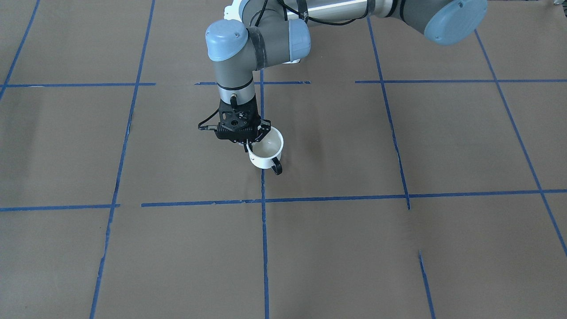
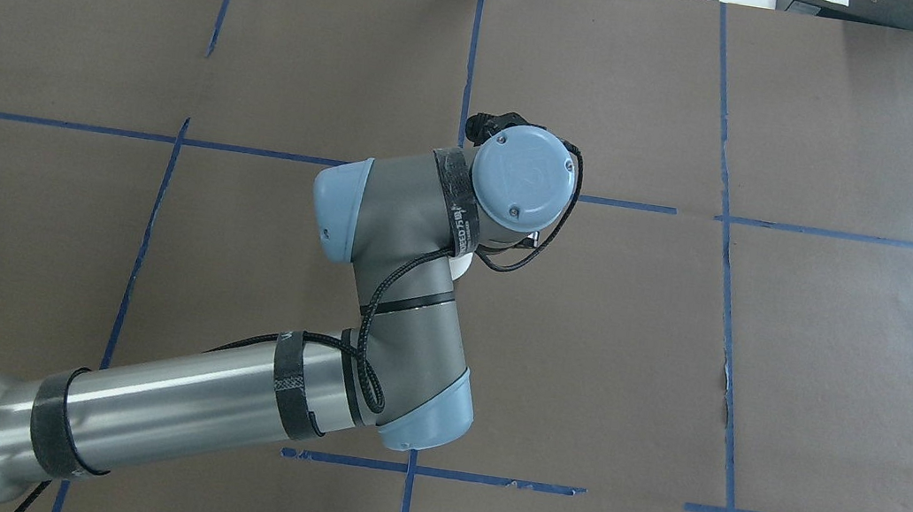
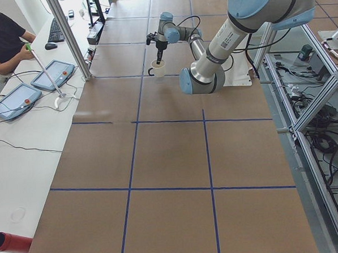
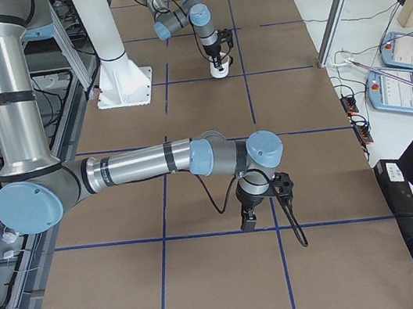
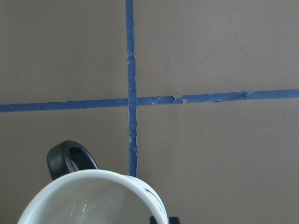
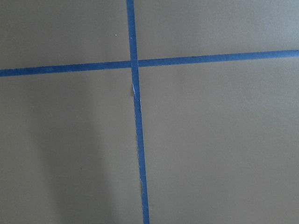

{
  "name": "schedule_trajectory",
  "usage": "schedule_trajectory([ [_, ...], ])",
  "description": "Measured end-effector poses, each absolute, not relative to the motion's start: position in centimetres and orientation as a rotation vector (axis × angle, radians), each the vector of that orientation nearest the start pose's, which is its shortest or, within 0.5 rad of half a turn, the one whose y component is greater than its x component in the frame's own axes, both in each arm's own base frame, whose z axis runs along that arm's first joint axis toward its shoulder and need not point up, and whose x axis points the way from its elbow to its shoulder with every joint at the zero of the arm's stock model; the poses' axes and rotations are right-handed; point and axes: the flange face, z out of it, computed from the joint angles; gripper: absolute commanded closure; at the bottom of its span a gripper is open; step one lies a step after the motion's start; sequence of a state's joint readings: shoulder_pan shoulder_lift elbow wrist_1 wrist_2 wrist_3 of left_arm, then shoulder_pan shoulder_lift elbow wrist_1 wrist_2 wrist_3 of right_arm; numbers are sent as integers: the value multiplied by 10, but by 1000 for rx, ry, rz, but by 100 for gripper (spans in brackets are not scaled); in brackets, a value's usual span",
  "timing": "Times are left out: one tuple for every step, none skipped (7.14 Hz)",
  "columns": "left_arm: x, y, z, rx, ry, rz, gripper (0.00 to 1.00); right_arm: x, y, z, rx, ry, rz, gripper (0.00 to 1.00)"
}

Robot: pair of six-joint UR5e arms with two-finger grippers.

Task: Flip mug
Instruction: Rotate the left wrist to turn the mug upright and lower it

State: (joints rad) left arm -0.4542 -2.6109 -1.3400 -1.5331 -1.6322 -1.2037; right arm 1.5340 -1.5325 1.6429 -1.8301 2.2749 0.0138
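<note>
Brown surface (image 1: 398, 146) lies under the left pincer (image 1: 252, 142), clamped on the mug (image 1: 265, 156) just below it; the right pincer (image 4: 248, 223), brown surface too.

The small white mug (image 1: 266, 154) is mouth up and empty, near the middle of the table (image 1: 398, 248), just beside a blue tape line (image 1: 264, 212); its black loop handle (image 1: 277, 167) points away from the robot, and the left gripper (image 1: 252, 142) pinches its rim

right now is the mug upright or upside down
Upright, mouth up: in the front-facing view the mug shows its open white inside facing up, and the left gripper is at its rim.
</note>
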Motion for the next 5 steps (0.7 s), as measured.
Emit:
schedule_trajectory([
  [645,-454,96,258,740,-55,100,51,-496,634,-160,-699,30,0],
  [648,-450,97,260,751,-48,100,51,-496,634,-161,-699,31,0],
  [651,-446,100,260,757,-43,97,51,-496,634,-161,-699,31,0],
  [652,-445,102,260,760,-41,80,51,-496,634,-161,-699,31,0],
  [652,-444,103,260,760,-40,75,51,-496,634,-161,-699,31,0],
])
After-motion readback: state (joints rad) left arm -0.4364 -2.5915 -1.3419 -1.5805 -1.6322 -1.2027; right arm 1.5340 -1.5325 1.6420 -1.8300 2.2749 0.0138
